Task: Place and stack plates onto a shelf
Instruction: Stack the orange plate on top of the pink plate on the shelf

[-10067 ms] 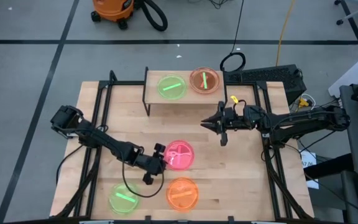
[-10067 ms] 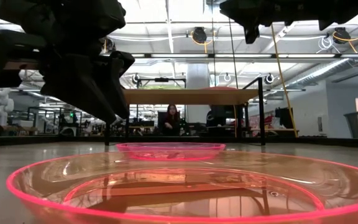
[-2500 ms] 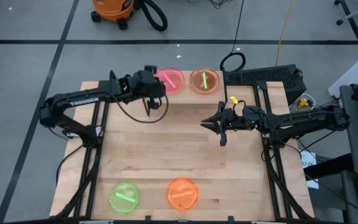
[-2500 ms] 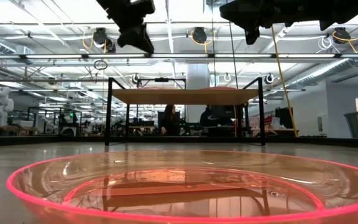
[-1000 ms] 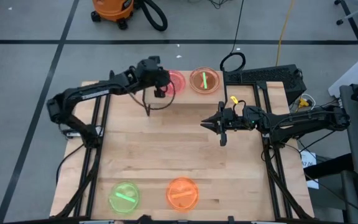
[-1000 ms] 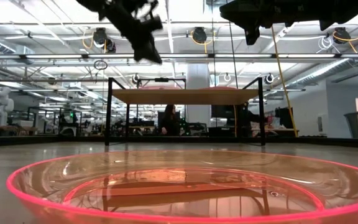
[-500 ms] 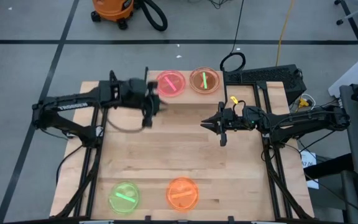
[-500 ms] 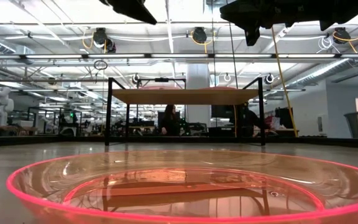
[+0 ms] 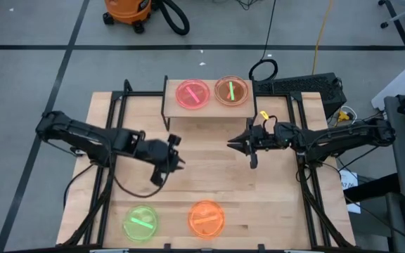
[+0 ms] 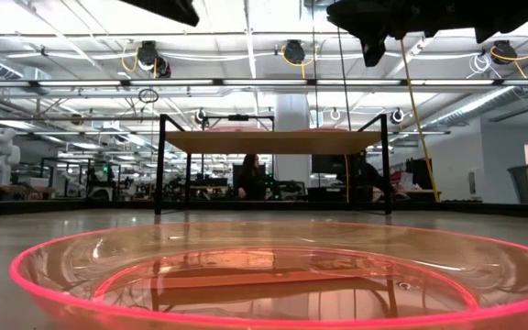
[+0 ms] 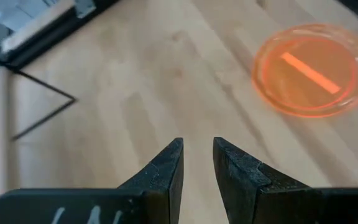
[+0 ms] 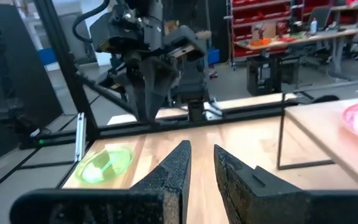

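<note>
1. Left gripper, centre-left of the high view, fingers slightly parted, grasping nothing.
2. Right gripper, centre, likewise empty.
3. Pink plate and orange plate lie on the shelf, top centre.
4. No writing legible.

– What's around the right pincer?
– Bare table under it. Near it, past the table's far edge, a black cable loop and a yellow cord.
– Farther off?
– An orange vacuum on the grey floor, well apart from it.
– Anyone about?
– In the low view, a seated person far beyond the pincer, and a white figure.
</note>
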`<state>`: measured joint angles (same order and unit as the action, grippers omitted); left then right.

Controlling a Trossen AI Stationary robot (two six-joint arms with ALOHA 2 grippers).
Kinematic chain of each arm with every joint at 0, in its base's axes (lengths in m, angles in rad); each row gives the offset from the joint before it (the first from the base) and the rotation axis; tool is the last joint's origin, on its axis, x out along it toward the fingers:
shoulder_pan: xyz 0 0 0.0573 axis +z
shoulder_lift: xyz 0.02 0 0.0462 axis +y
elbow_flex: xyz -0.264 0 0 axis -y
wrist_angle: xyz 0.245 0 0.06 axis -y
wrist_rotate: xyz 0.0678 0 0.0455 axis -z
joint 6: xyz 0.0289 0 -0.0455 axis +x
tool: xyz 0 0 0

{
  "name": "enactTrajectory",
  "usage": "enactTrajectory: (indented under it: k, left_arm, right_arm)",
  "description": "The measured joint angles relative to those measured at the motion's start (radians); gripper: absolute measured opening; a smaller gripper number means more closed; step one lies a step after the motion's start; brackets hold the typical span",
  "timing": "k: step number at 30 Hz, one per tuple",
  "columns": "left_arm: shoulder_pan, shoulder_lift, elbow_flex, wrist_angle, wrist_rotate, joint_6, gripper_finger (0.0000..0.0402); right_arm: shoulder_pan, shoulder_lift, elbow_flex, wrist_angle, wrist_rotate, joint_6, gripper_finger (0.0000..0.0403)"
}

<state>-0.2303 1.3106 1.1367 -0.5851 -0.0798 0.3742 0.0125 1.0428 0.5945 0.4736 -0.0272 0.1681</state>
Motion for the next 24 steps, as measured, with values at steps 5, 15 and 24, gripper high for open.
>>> enactTrajectory:
  k: [5, 15, 24]
  left_arm:
    - [-0.056, -0.012, -0.094, 0.132, -0.001, -0.056, 0.0095]
    - [-0.061, -0.217, -0.366, 0.557, -0.003, -0.123, 0.0095]
    - [-0.061, -0.369, -0.612, 0.929, -0.062, -0.169, 0.0095]
  right_arm:
    - [0.052, 0.021, 0.000, -0.049, 0.003, -0.012, 0.0058]
    - [0.204, 0.165, 0.000, -0.035, 0.133, -0.013, 0.0058]
    - [0.291, 0.342, 0.000, 0.059, 0.191, 0.033, 0.0058]
